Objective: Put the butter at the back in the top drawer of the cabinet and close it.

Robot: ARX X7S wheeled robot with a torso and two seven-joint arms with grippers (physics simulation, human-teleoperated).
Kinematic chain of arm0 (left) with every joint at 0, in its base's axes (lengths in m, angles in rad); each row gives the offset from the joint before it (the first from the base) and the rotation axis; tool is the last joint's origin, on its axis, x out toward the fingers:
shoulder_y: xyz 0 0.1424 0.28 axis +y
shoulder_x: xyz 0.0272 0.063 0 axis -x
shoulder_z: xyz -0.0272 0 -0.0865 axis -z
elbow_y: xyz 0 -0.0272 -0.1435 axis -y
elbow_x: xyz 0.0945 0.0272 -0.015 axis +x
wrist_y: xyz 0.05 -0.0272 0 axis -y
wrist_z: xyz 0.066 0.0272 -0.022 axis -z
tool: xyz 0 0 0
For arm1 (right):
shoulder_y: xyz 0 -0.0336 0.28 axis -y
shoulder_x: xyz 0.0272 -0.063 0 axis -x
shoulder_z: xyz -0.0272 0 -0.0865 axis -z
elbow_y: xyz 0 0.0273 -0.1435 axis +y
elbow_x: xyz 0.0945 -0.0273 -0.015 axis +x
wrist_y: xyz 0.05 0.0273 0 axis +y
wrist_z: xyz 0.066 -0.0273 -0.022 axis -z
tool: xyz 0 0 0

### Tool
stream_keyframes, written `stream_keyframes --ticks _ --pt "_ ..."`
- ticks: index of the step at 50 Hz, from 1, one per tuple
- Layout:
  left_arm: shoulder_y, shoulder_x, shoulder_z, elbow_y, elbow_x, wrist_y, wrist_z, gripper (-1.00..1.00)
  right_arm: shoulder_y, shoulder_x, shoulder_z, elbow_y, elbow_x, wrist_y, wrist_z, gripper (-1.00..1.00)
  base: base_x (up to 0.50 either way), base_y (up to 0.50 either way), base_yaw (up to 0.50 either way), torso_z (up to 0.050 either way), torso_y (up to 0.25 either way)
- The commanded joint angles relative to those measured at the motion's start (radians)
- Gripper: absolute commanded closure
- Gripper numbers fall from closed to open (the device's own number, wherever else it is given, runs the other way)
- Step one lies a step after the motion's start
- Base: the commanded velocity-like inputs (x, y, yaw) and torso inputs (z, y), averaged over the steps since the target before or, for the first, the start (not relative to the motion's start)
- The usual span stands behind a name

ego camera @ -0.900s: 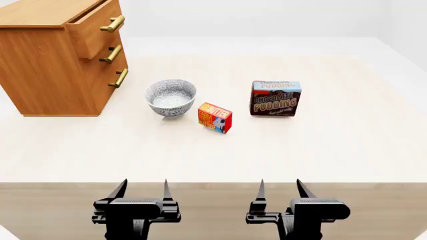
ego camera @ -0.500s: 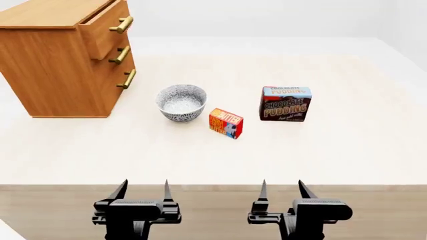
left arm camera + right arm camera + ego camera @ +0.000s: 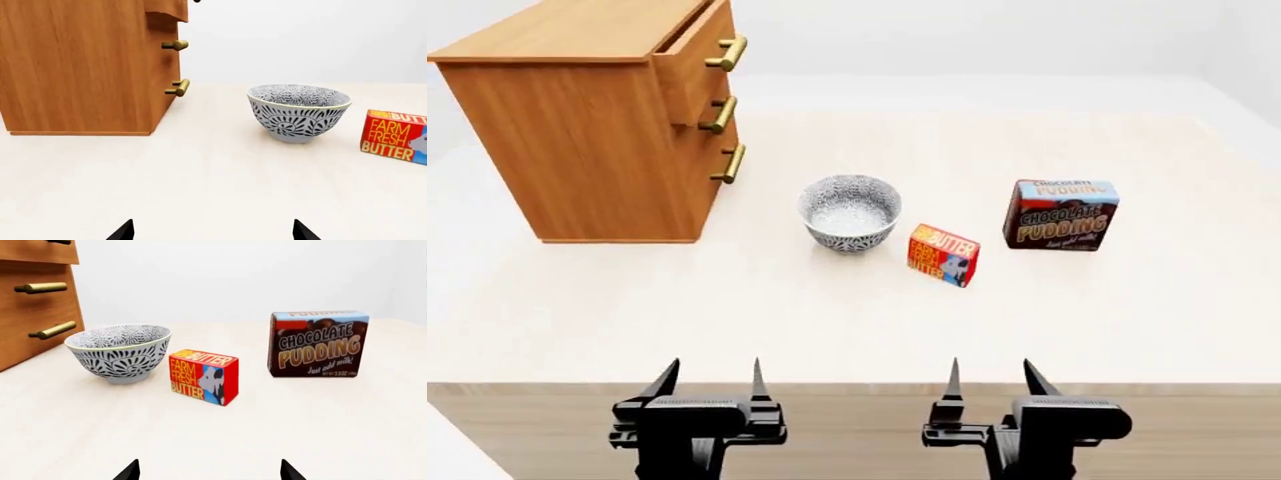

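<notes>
Rightward-shifted bowl (image 3: 850, 212) sits empty beside butter (image 3: 944, 254).

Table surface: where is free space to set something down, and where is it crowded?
Free: the wide strip of table between the objects and both pincers, and behind the bowl. Crowded: the row of bowl, butter and chocolate pudding box; little room between bowl and butter.

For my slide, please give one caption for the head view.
Both grippers open before butter, bowl, pudding box and cabinet.
</notes>
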Motion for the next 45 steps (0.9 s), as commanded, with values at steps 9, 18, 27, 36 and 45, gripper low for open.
stream_keyframes --ticks 9,18,27,36,45 --pt "0.009 -0.024 0.020 0.018 -0.026 0.006 -0.029 -1.00 0.002 0.022 -0.022 0.008 0.021 -0.007 0.033 -1.00 0.00 0.00 0.00 0.042 0.000" --pt "-0.018 -0.032 0.032 -0.016 -0.034 -0.008 -0.036 -1.00 -0.016 0.030 -0.041 -0.020 0.016 -0.020 0.049 -1.00 0.00 0.00 0.00 0.050 0.000" --pt "0.000 -0.042 0.034 0.004 -0.052 0.008 -0.042 -1.00 -0.032 0.042 -0.045 -0.053 0.032 -0.015 0.060 -1.00 0.00 0.00 0.00 0.050 0.000" --pt "0.045 -0.056 0.042 0.074 -0.046 0.032 -0.059 -1.00 -0.081 0.074 -0.048 -0.287 0.060 0.144 0.093 -1.00 0.00 0.00 0.00 0.050 0.000" --pt "0.077 -0.123 0.021 0.388 -0.114 -0.192 -0.079 -1.00 -0.030 0.116 -0.040 -0.580 0.121 0.466 0.136 -1.00 0.00 0.00 0.00 0.050 0.000"
